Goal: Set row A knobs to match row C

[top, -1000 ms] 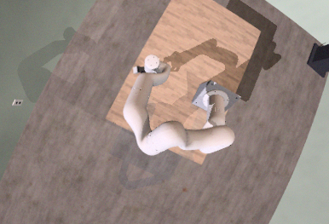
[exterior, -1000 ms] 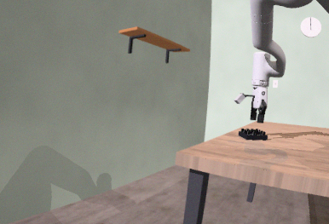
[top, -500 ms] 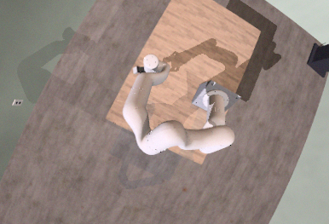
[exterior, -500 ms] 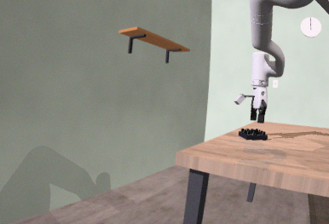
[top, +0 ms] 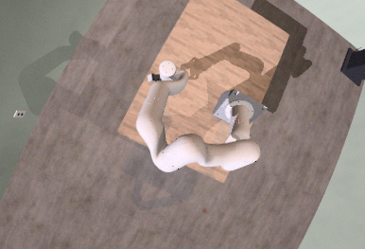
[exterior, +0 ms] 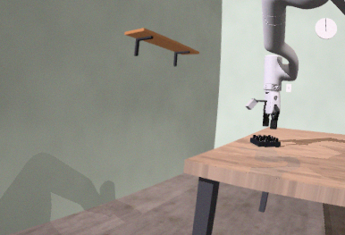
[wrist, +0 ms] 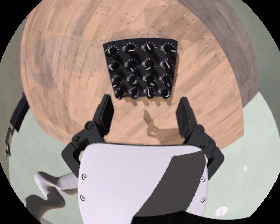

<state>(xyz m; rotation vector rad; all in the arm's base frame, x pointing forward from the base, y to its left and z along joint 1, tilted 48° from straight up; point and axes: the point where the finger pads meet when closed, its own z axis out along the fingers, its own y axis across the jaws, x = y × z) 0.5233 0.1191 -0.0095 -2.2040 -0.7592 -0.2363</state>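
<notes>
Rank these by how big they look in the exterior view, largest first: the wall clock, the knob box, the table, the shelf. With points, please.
1. Table [top: 189, 36] [exterior: 268, 172] [wrist: 211, 95]
2. Shelf [exterior: 167, 41]
3. Wall clock [exterior: 325, 29] and knob box [exterior: 265, 143] [wrist: 123, 71]: too close to rank; the clock is taller, the box wider.

From my station I see a wooden table [top: 213, 26] [exterior: 264, 172] [wrist: 71, 85], light brown with streaky grain, standing on dark legs on a grey-brown plank floor [top: 71, 164] [exterior: 147, 208] [wrist: 241, 65]. Directly on the tabletop I have the black knob box [exterior: 265, 141] [wrist: 143, 69], near an edge, its rows of knobs facing up. Well apart from it, I can make out the arm's grey base plate [top: 219, 106] on the same wood, close to another edge.
</notes>
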